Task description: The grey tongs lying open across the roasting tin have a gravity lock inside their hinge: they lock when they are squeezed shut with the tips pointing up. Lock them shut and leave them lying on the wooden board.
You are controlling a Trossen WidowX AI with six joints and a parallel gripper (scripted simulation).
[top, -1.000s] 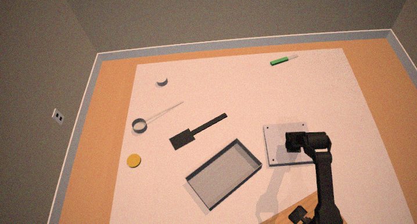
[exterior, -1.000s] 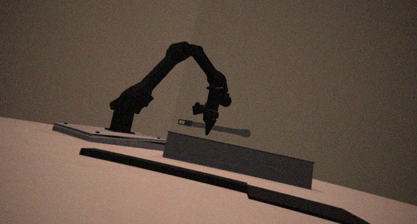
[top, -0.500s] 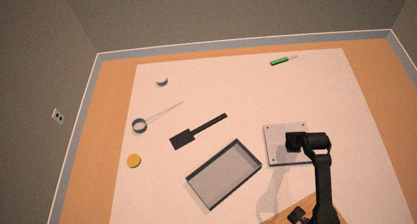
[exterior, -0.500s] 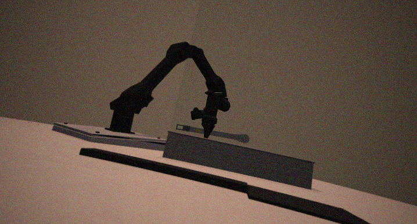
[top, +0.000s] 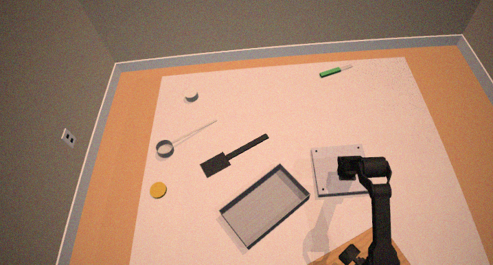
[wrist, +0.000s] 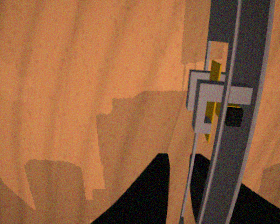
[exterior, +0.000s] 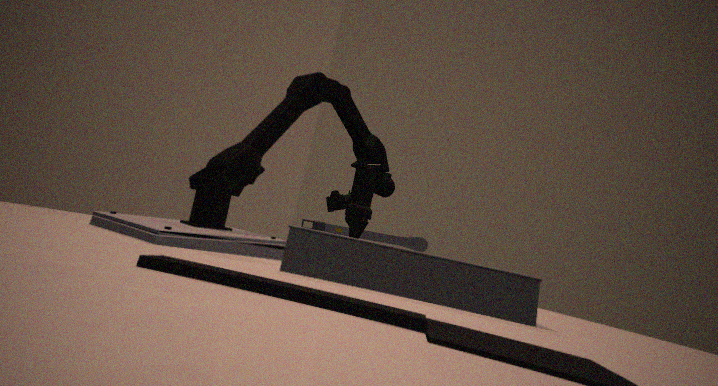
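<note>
The grey tongs (exterior: pixel 412 242) (wrist: pixel 254 55) lie nearly level, low over the wooden board (top: pixel 331 258) (wrist: pixel 66 75), their two long arms close together. My gripper (exterior: pixel 355 235) (wrist: pixel 177 163) points down and is shut on the tongs. In the wrist view, the yellow piece (wrist: pixel 215 72) and pale brackets sit beside the dark arms, ahead of my fingertips. The tin hides the underside of the tongs in the exterior view, so I cannot tell whether they touch the board. Whether the lock is engaged does not show. The roasting tin (top: pixel 248 190) (exterior: pixel 411 278) is empty.
A black spatula (top: pixel 215 165) (exterior: pixel 281 288) lies beside the tin. Farther off are a yellow disc (top: pixel 158 189), a round cup with a long handle (top: pixel 196 129), a pale cylinder (top: pixel 191 96) and a green-handled tool (top: pixel 329 72). A grey plate (top: pixel 325 160) carries the arm's base.
</note>
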